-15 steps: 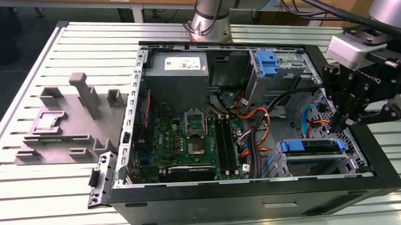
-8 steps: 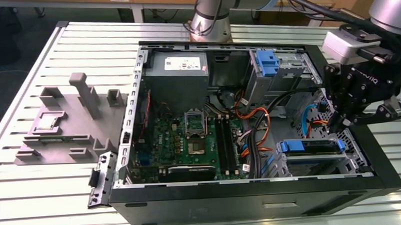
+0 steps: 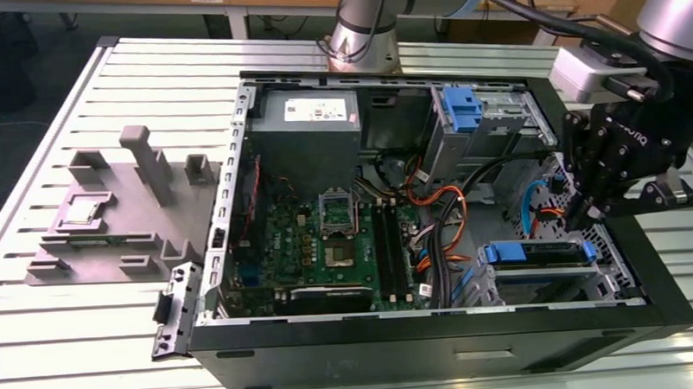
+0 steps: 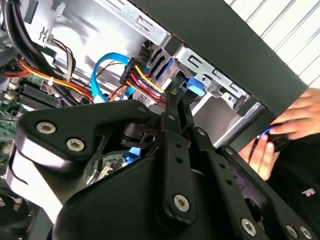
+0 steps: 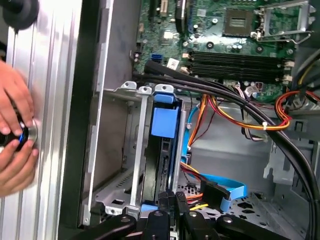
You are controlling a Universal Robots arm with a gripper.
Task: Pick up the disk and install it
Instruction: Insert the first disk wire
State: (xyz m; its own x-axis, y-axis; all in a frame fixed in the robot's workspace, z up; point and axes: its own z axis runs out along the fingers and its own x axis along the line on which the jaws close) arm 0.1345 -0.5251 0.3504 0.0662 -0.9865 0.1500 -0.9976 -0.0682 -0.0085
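Observation:
The disk (image 3: pixel 539 253), a dark drive in a blue plastic carrier, lies in the grey metal bay at the case's front corner, on the exterior view's right. In the first wrist view the disk (image 5: pixel 162 125) stands edge-on between the bay's rails, its blue tab facing the motherboard. My gripper (image 3: pixel 582 219) hangs just above the bay's far end, over the case's right wall. Its fingertips (image 5: pixel 167 202) are pressed together at the disk's cable end, with nothing seen between them. The second wrist view shows the gripper (image 4: pixel 178 92) shut beside the blue carrier (image 4: pixel 194 89).
Orange, red, yellow and blue cables (image 5: pixel 220 187) crowd the space beside the bay. A blue bracket (image 3: pixel 464 104) sits on the upper drive cage, next to the power supply (image 3: pixel 309 118). A person's hands (image 5: pixel 15 140) hold a small black device outside the case wall. A grey fixture (image 3: pixel 116 211) stands left of the case.

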